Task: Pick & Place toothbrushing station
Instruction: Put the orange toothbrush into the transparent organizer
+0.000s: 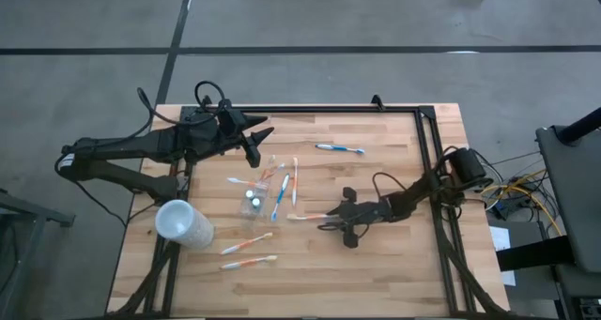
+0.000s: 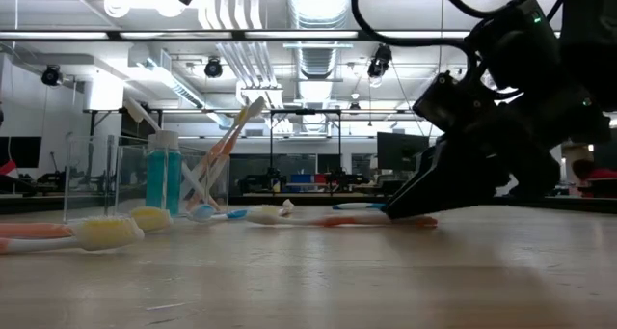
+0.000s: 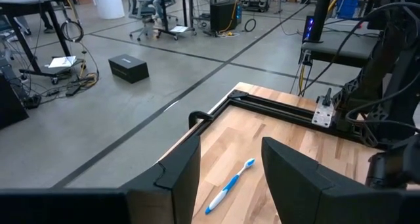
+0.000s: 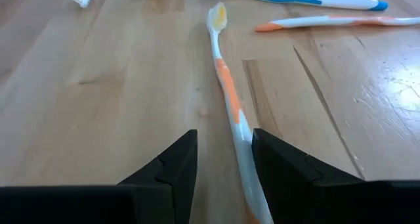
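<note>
Item: right gripper (image 4: 223, 165), jaws part-open astride the handle of an orange-white toothbrush (image 4: 226, 86) lying flat mid-table right of the clear tumbler (image 1: 252, 200); risk: off-centre closing may skid the slim handle away; left gripper (image 3: 230, 178) waits open above the far-left corner.

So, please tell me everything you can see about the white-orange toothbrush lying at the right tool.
The white-orange toothbrush is slim and looks like plastic: a white handle with an orange grip section and a small head with pale, yellowish bristles. It lies flat on the wooden table, its head pointing away from the right tool. Its handle end runs between the tool's two dark fingers, which stand slightly apart, close against one finger. A real grip cannot be told. Two more toothbrushes lie beyond its head, not touching it.
</note>
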